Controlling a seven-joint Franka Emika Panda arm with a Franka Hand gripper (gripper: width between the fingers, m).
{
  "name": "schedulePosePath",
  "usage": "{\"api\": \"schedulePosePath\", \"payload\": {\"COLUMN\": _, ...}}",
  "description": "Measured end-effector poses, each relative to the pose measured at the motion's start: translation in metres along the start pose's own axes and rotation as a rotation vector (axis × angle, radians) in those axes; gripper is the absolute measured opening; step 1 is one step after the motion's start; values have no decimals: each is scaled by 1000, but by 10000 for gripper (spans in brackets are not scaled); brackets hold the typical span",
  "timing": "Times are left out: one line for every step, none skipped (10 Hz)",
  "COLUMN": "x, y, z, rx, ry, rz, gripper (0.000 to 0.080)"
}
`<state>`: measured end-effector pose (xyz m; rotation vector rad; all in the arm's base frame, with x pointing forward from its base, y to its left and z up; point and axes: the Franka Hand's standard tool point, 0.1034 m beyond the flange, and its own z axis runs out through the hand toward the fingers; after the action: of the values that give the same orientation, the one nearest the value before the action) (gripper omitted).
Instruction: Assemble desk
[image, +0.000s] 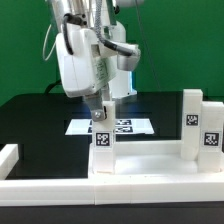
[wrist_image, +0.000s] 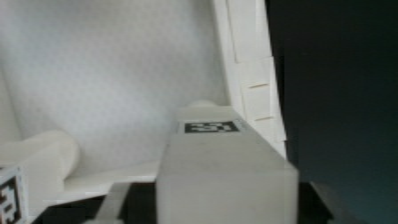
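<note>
Gripper (image: 102, 108) is clamping a small white leg (image: 103, 139) btwn its fingers, above the desk top (image: 150, 168); leg's prob. light, stiff, slick plastic, so flat sides are looking best for grip.

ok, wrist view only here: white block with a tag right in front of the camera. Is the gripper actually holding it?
Observer: Yes. In the exterior view the gripper is closed on that leg, upright at the left end of the desk top.
Operator: Other legs?
Observer: Three: two upright at the exterior view's right end, the near leg and the far leg, and one at the left end behind the held leg.
Operator: Anything behind?
Observer: The marker board lies flat on the table behind the held leg.
</note>
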<state>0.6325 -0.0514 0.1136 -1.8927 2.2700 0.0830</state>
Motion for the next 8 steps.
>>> {"api": "schedulePosePath", "payload": {"x": 0, "y": 0, "z": 0, "rx": 0, "ry": 0, "rz": -33, "gripper": 301}}
{"api": "schedulePosePath", "payload": {"x": -1, "y": 0, "z": 0, "rx": 0, "ry": 4, "rz": -72, "gripper": 479}}
{"api": "schedulePosePath", "payload": {"x": -3, "y": -2, "z": 1, "rx": 3, "ry": 21, "rz": -313, "gripper": 479}}
{"api": "schedulePosePath", "payload": {"x": -9, "y": 0, "z": 3, "rx": -5, "ry": 18, "rz": -536, "gripper": 612}}
{"api": "schedulePosePath", "payload": {"x": -13, "y": 1, "z": 5, "rx": -8, "ry": 12, "rz": -643, "gripper": 638}}
{"api": "schedulePosePath", "payload": {"x": -11, "y": 0, "z": 4, "rx": -8, "ry": 16, "rz": -692, "gripper": 647}}
{"api": "schedulePosePath", "payload": {"x": -10, "y": 0, "z": 4, "rx": -8, "ry": 16, "rz": -771, "gripper": 647}}
{"api": "schedulePosePath", "payload": {"x": -10, "y": 0, "z": 4, "rx": -9, "ry": 16, "rz": -832, "gripper": 647}}
